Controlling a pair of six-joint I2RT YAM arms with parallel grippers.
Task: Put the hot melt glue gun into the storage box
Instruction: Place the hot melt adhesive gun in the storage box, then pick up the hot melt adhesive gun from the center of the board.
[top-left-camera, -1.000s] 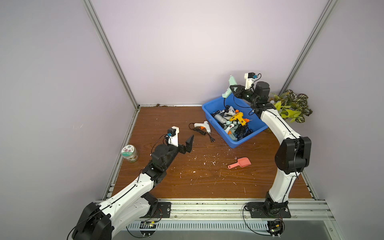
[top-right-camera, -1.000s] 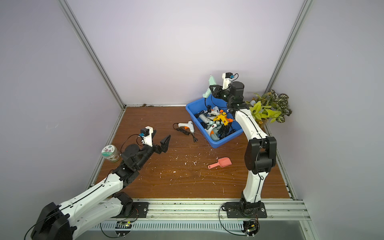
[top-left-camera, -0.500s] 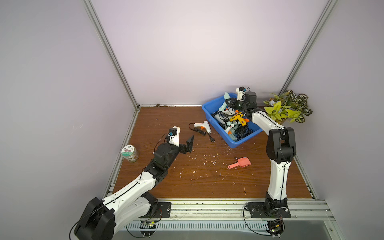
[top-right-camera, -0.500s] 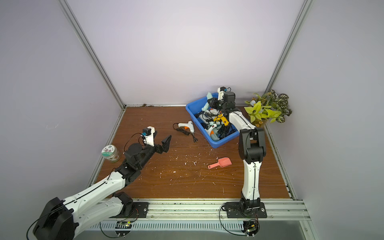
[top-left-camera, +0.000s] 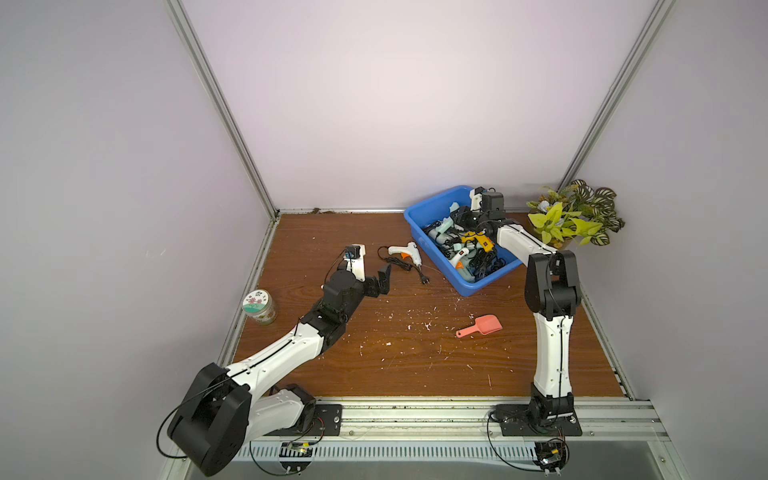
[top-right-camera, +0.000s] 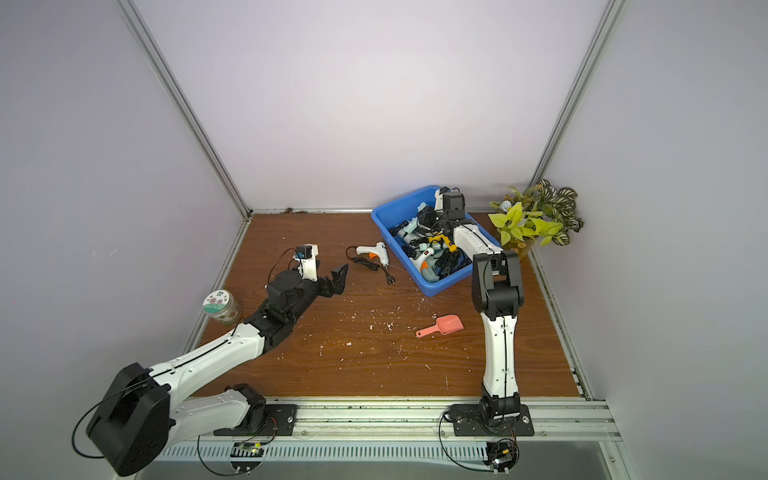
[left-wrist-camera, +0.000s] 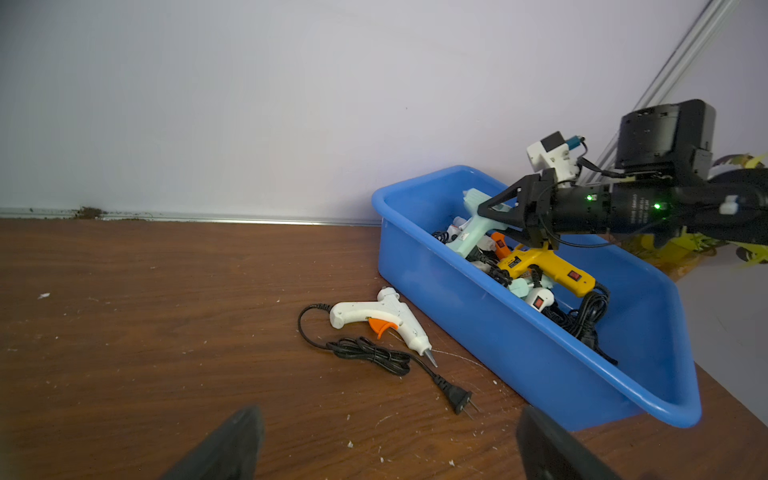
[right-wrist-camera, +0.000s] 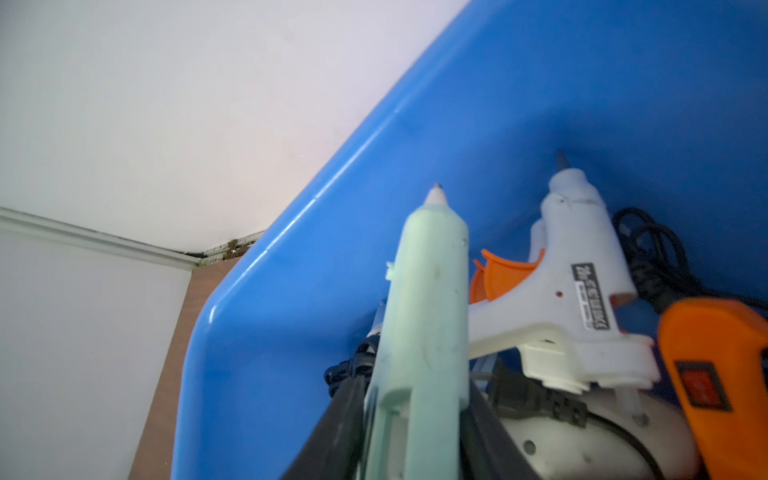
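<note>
A white hot melt glue gun (top-left-camera: 405, 251) (top-right-camera: 372, 250) (left-wrist-camera: 380, 320) with an orange trigger lies on the wooden table just left of the blue storage box (top-left-camera: 478, 282) (top-right-camera: 432, 286) (left-wrist-camera: 498, 332). My right gripper (top-left-camera: 461, 216) (left-wrist-camera: 486, 216) (right-wrist-camera: 415, 390) reaches down into the box. A mint-green glue gun (left-wrist-camera: 473, 230) (right-wrist-camera: 428, 311) lies between its fingers on the pile. The fingers run close along both its sides; whether they still press on it does not show. My left gripper (top-left-camera: 384, 276) (left-wrist-camera: 386, 449) hovers open and empty, short of the white gun.
The box holds several other glue guns, among them a yellow one (left-wrist-camera: 544, 266), and tangled cords. The white gun's black cord and plug (left-wrist-camera: 457, 401) trail toward my left gripper. A pink scoop (top-left-camera: 482, 325), a jar (top-left-camera: 259, 306) and a potted plant (top-left-camera: 573, 216) stand around.
The right arm has come down from above the box, bringing the mint-green glue gun onto the pile inside. The left arm has barely moved.
</note>
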